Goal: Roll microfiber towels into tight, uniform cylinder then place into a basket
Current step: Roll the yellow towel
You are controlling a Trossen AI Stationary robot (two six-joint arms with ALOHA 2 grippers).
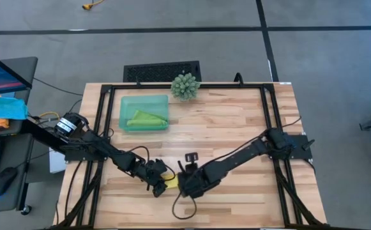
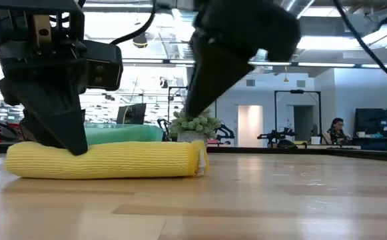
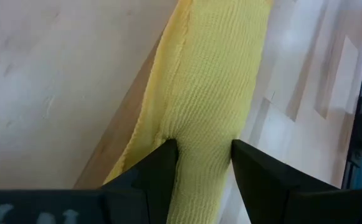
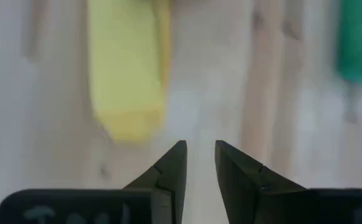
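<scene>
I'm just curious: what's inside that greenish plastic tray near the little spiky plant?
Inside the basket lies one rolled green towel. Nothing else shows; whatever is beneath that roll is covered.

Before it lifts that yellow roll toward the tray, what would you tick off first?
1. Yellow towel rolled into a bundle: ok.
2. Left gripper clamped on the roll: ok.
3. Right gripper clear of the roll, fingers parted with nothing between them: ok.
4. Basket has spare room beside the green towel: ok.
5. Roll's loose edge tucked tight: cannot tell.
6. Spiky plant outside the basket: ok.
</scene>
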